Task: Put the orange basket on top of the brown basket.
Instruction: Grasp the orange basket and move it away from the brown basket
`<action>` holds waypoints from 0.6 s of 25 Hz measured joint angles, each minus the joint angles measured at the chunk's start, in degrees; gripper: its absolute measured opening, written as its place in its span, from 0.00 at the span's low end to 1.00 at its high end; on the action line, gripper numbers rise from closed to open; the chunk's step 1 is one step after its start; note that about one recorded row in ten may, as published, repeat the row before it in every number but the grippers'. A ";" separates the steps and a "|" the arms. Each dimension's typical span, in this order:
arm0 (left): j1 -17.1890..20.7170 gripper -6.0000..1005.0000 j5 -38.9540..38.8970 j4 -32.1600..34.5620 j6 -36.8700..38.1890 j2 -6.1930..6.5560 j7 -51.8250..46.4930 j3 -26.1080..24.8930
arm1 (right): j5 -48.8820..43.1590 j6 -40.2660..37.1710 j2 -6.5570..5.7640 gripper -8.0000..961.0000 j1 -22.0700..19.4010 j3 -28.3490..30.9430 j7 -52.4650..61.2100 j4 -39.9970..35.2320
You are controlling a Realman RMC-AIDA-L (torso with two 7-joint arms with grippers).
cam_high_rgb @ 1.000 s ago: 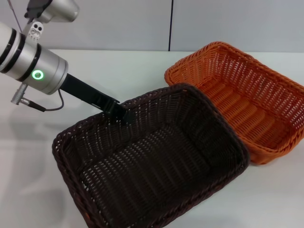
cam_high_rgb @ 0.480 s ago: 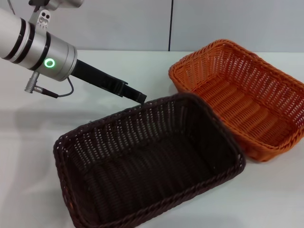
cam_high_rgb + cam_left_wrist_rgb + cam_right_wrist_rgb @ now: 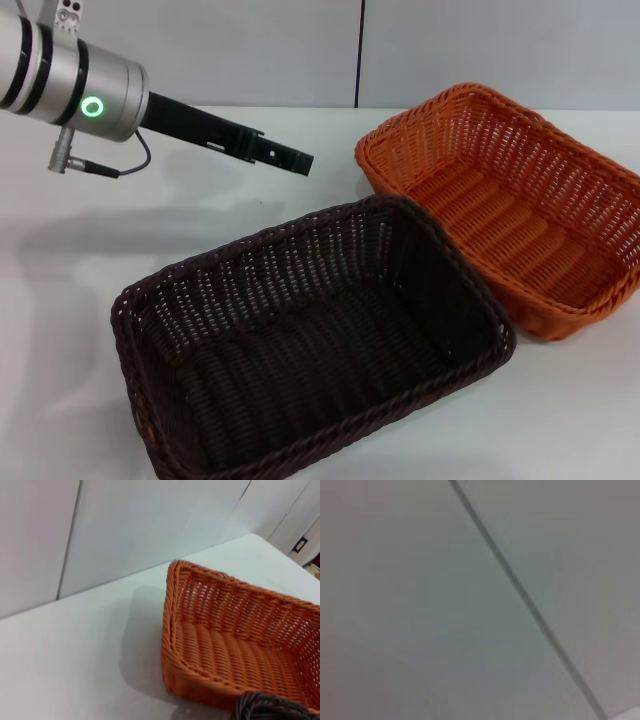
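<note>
- Your left gripper hangs in the air above the white worktop, reaching in from the left on its dark arm link; it touches nothing and holds nothing.
- You cannot tell from these views whether that gripper is apart or together; only its dark tip shows in the head view.
- Your right gripper is not in any view; the right wrist camera sees only a plain pale panel with a dark seam.
- The brown basket sits flat on the worktop below and in front of the left gripper, nearest the robot, with nothing inside it.
- The orange basket rests on the worktop to the right of and behind the brown one, also with nothing inside it. It is not stacked on the brown basket.
- Their near corners sit just beside each other; whether the rims touch is not clear.
- In the left wrist view, the orange basket fills the lower right of the frame, with a scrap of the brown rim at the edge.
</note>
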 joint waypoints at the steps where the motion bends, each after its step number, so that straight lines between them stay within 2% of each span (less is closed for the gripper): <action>1: 0.01 0.78 -0.24 -0.01 0.15 0.05 0.24 0.00 | -4.99 -1.91 -0.87 0.87 -0.79 0.38 6.05 -2.43; 2: 0.01 0.82 -0.38 -0.02 0.24 0.11 0.46 0.00 | -9.09 -3.80 -1.70 0.87 -1.34 0.97 10.78 -4.59; 3: 0.02 0.82 -0.73 -0.02 0.76 0.23 0.76 0.00 | -19.28 -9.39 -3.61 0.87 -1.82 3.41 22.42 -9.15; 4: 0.02 0.82 -0.73 -0.02 0.76 0.23 0.76 0.00 | -19.28 -9.39 -3.61 0.87 -1.82 3.41 22.42 -9.15; 7: 0.04 0.82 -1.15 -0.02 1.57 0.36 0.88 -0.12 | -35.20 -20.97 -5.98 0.87 -0.40 10.81 36.34 -14.45; 10: 0.08 0.82 -1.53 -0.02 2.07 0.42 1.51 -0.15 | -50.20 -35.21 -8.50 0.87 3.58 21.16 46.28 -18.03; 12: 0.14 0.82 -1.62 -0.02 2.22 0.42 2.24 -0.25 | -56.20 -42.93 -10.48 0.87 5.97 25.96 49.09 -18.56; 13: 0.22 0.82 -1.65 0.07 2.34 0.42 2.87 -0.41 | -60.14 -49.02 -12.41 0.87 7.61 28.41 51.98 -18.53; 14: 0.22 0.82 -1.65 0.07 2.34 0.42 2.87 -0.41 | -60.14 -49.02 -12.41 0.87 7.61 28.41 51.98 -18.53; 15: 0.26 0.82 -1.65 0.16 2.41 0.42 3.18 -0.46 | -61.60 -51.11 -13.16 0.87 8.16 28.89 53.49 -18.59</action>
